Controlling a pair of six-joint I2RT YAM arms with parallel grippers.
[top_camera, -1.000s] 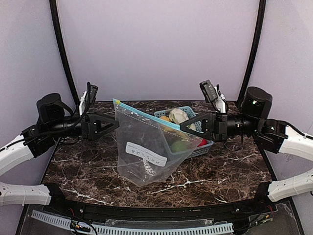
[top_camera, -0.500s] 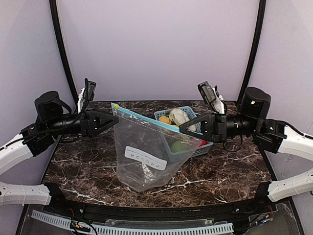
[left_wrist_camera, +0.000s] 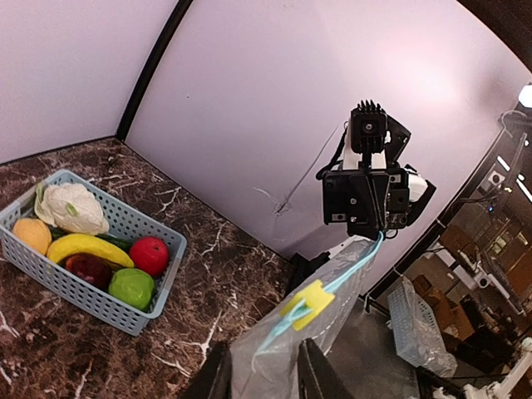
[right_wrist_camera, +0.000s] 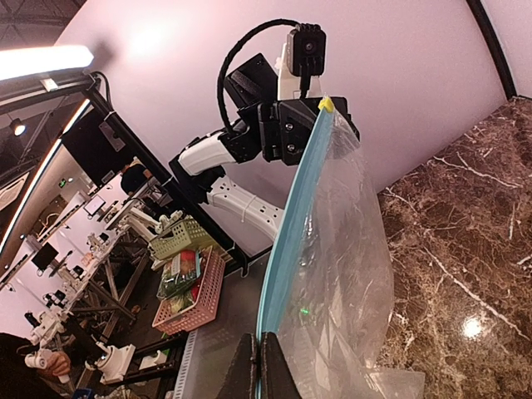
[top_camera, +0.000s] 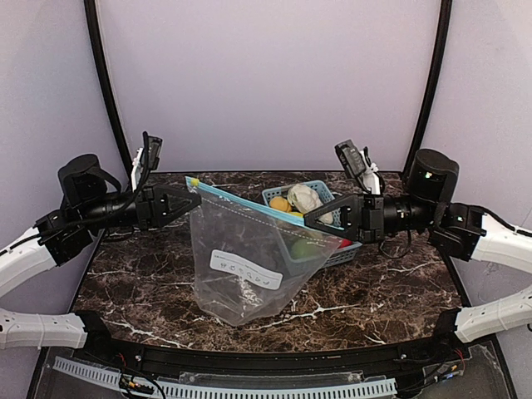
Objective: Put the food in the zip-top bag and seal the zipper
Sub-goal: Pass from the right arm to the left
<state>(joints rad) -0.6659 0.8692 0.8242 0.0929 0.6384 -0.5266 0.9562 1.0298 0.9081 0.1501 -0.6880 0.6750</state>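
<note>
Two grippers, both clamped on one item. Left gripper (top_camera: 196,196): fingers pinched on the left end of the mouth of the zip-top bag (top_camera: 249,249), just beside a yellow slider (left_wrist_camera: 307,299). Right gripper (top_camera: 307,220): fingers pressed together on the opposite end of the mouth; in its wrist view the tips meet on the teal strip. Zip-top bag: clear, crinkled, held up between the two arms over the dark marble table (top_camera: 399,283) and hanging in front of the basket. Its white label (top_camera: 245,270) faces the top camera, and whether its bottom touches the table cannot be told. Zipper (top_camera: 241,200): teal, stretched as a single slanting line from one gripper to the other, higher at the left; sealed or not cannot be told. Basket (left_wrist_camera: 83,298): light blue lattice, standing on the table behind the bag, near the right gripper. Contents, seven pieces: cauliflower (left_wrist_camera: 71,208) and orange (left_wrist_camera: 32,235) at one end, banana (left_wrist_camera: 83,245) across the middle, cucumber (left_wrist_camera: 119,242) mostly hidden behind it, red apple (left_wrist_camera: 150,253), dark red apple (left_wrist_camera: 90,268) and green apple (left_wrist_camera: 131,287) at the other end.
</note>
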